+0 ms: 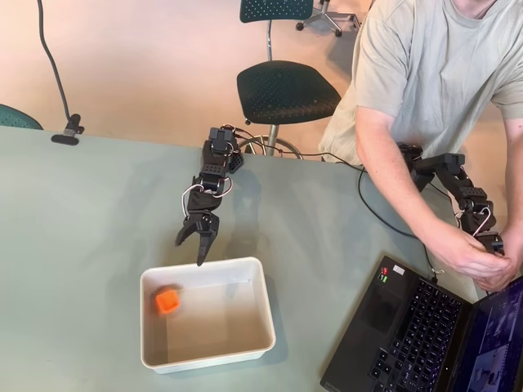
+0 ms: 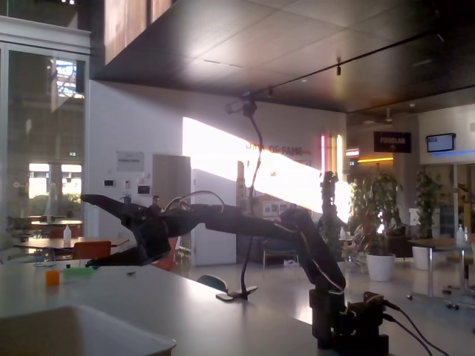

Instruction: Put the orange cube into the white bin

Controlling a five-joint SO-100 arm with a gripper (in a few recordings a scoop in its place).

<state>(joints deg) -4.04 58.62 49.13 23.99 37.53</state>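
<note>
The cube [image 1: 167, 301] lies inside the bin [image 1: 263, 304], left part. The gripper [image 1: 193, 248] hangs open and empty, just outside the rim; the cube sits at its seven o'clock.

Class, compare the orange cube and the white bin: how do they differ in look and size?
The orange cube is bright orange, small and solid; the white bin is white, far larger and open-topped. The cube lies inside the bin, near its left wall in the overhead view.
</note>
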